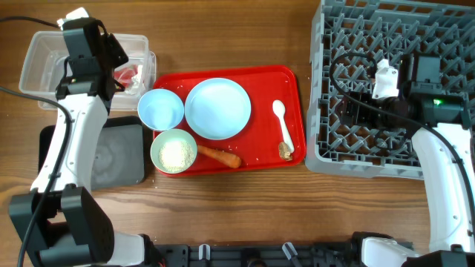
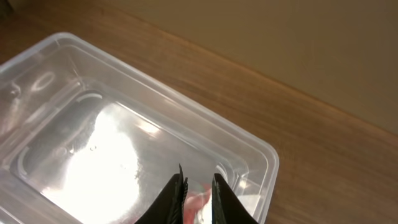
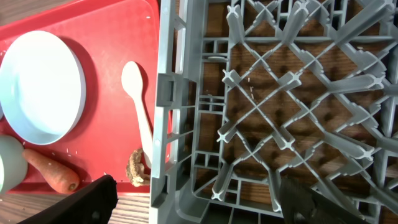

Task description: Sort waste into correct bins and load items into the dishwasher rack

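overhead: top-down, whole table (image 1: 245, 208); left wrist: close above tub (image 2: 155, 87); right wrist: close above rack (image 3: 166, 93), red tray (image 3: 102, 124)

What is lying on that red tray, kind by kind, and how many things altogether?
Bowls: 2 (white-blue bowl, pale green bowl)
Plates: 1 (pale blue plate)
Spoons: 1 (white spoon)
Food leftovers: 3 (carrot, brown bit, rice inside the green bowl)
Total: 7

Bright red tray (image 1: 291, 87), pale blue plate (image 1: 217, 108), white-blue bowl (image 1: 160, 110), pale green bowl (image 1: 156, 145) of white grains (image 1: 176, 156), orange carrot (image 1: 220, 156), white spoon (image 1: 282, 122), brown food bit (image 1: 285, 151), grey grid-patterned rack (image 1: 334, 159), clear tub (image 1: 37, 52), red-and-white wrapper (image 1: 129, 74) under the black left gripper (image 2: 198, 183), black tray (image 1: 122, 152), brown wood-grain bench (image 1: 245, 215)
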`<state>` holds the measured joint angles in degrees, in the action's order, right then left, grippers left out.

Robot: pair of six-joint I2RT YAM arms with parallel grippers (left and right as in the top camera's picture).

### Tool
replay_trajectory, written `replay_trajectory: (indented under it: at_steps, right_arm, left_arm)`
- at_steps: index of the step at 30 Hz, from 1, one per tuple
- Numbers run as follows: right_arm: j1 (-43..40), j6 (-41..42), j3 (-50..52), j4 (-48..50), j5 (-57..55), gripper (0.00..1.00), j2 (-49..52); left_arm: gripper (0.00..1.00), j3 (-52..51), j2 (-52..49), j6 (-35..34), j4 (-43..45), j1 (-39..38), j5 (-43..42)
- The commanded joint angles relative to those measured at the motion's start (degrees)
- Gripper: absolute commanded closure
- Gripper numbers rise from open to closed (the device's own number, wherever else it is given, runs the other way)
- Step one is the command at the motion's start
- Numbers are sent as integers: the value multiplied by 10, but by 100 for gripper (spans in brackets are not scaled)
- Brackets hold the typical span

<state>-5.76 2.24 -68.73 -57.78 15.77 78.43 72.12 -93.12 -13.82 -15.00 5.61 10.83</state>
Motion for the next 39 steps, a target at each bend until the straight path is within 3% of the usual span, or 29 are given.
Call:
replay_trajectory:
  at_steps: [1,7,16,30,39]
  right_arm:
    - [1,-7,1,1,-8,14,1]
    - [1,-7,1,2,-9,14,1]
    - [1,-7,1,4,-8,14,1]
    - [1,-7,1,3,-8,14,1]
    - [1,-7,1,3,-8,14,1]
  left_arm:
    - [83,3,0,0,-17,-14,-38]
    - [80,3,4,-1,-108,-73,-128]
    - [82,2,-24,-16,-203,-204,-134]
    - [78,2,-184,-47,-129,-372,-140]
    - [71,2,-210,-46,-74,-443,-149]
